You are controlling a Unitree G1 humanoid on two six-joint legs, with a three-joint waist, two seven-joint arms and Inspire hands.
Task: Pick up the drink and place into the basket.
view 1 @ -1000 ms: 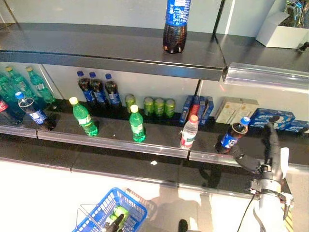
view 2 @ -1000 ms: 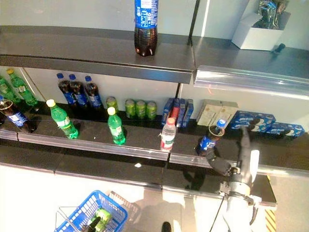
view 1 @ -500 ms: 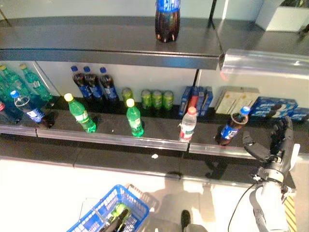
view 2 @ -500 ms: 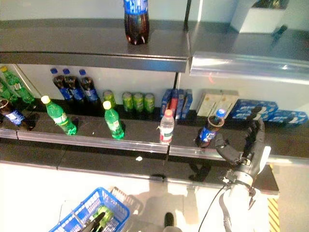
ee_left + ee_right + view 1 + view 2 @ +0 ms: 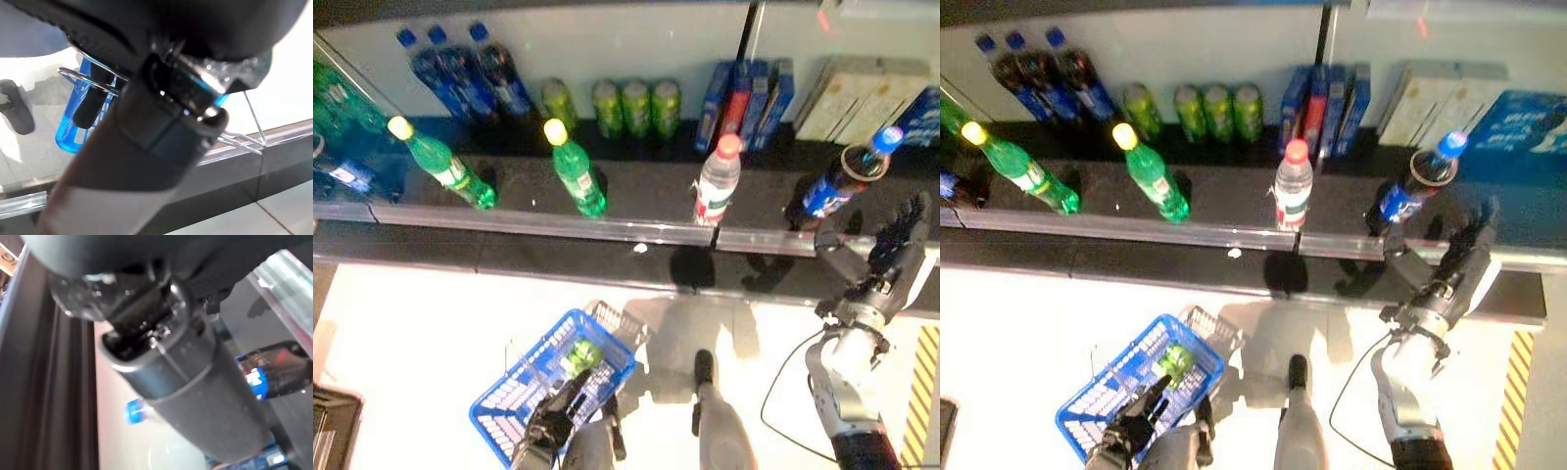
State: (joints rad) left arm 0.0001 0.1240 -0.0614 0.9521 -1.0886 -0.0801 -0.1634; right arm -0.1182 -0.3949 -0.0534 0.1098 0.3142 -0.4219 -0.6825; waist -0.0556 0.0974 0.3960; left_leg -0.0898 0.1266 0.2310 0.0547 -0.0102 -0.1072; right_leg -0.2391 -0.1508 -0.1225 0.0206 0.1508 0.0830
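Note:
A dark cola bottle (image 5: 840, 182) with a blue cap and blue label stands on the low shelf (image 5: 607, 233). My right hand (image 5: 883, 262) is open, fingers spread, just right of the bottle and slightly nearer to me, not touching it. The right wrist view shows the same bottle (image 5: 276, 376) past the thumb. Down at the lower left, the blue wire basket (image 5: 514, 411) hangs from my left hand (image 5: 548, 427), whose fingers curl over the metal handle (image 5: 93, 82). A green can (image 5: 579, 355) lies inside the basket.
Along the shelf stand a red-capped water bottle (image 5: 716, 184), two green bottles (image 5: 574, 174) (image 5: 438, 166), green cans (image 5: 632, 102), dark blue-capped bottles (image 5: 470, 72) and boxes (image 5: 858, 98) at the back. A yellow-striped floor strip (image 5: 920, 392) lies at the right.
The camera has tipped down, so the top shelf has left the view. My right hand stays open beside the cola bottle, its fingers still spread. The basket still hangs from the left hand.

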